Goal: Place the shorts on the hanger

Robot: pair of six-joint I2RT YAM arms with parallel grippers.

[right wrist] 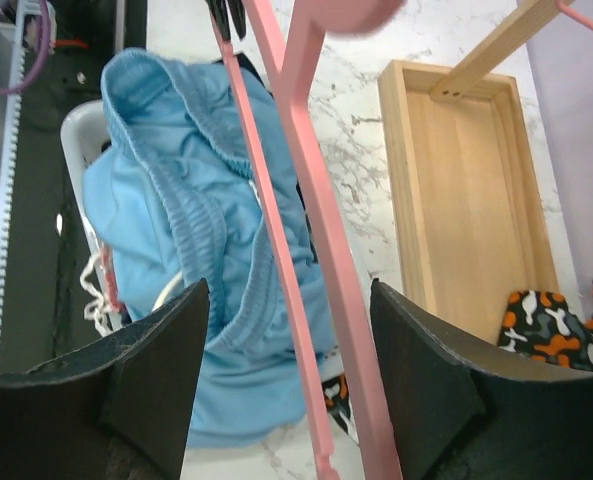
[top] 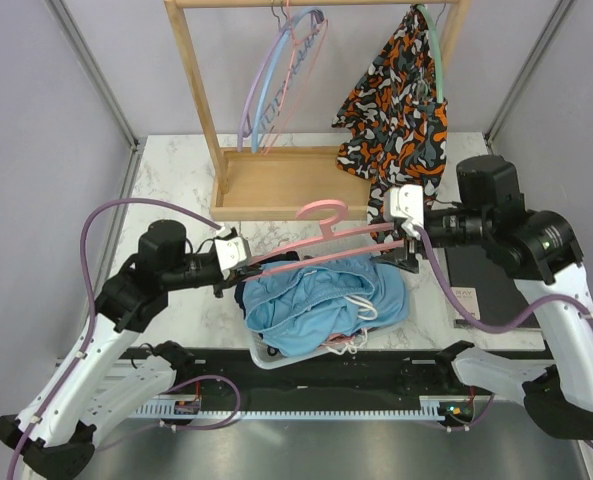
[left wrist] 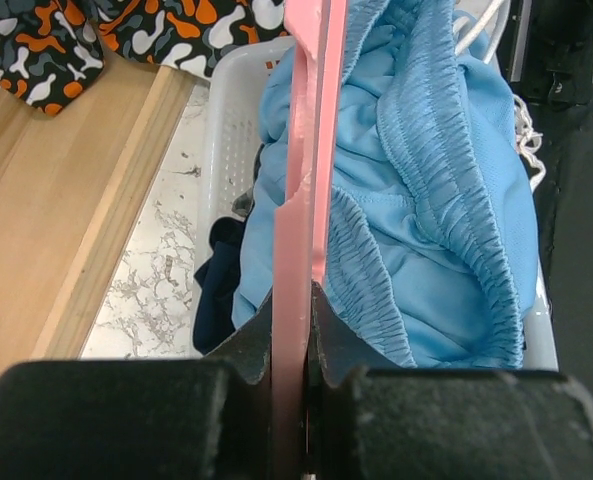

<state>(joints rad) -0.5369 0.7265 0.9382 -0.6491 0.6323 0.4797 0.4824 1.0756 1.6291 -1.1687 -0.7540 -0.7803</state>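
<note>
The light blue shorts (top: 316, 300) lie bunched in a white basket (top: 266, 355), white drawstring at their right. The pink hanger (top: 351, 237) is held tilted just above them, right end higher, hook toward the rack. My left gripper (top: 244, 266) is shut on the hanger's left end; in the left wrist view the pink bar (left wrist: 301, 200) runs up from between the closed jaws (left wrist: 301, 330), with the shorts (left wrist: 446, 200) to its right. My right gripper (top: 404, 245) is open around the hanger's right end; both pink bars (right wrist: 326, 250) pass between its spread fingers (right wrist: 291, 340), above the shorts (right wrist: 176, 250).
A wooden rack (top: 276, 185) stands behind the basket, with lilac and blue hangers (top: 276, 80) and an orange-black-white garment (top: 401, 100) on a mint-green hanger. Dark navy clothing (left wrist: 216, 290) lies under the shorts. A black mat (top: 476, 280) lies at right.
</note>
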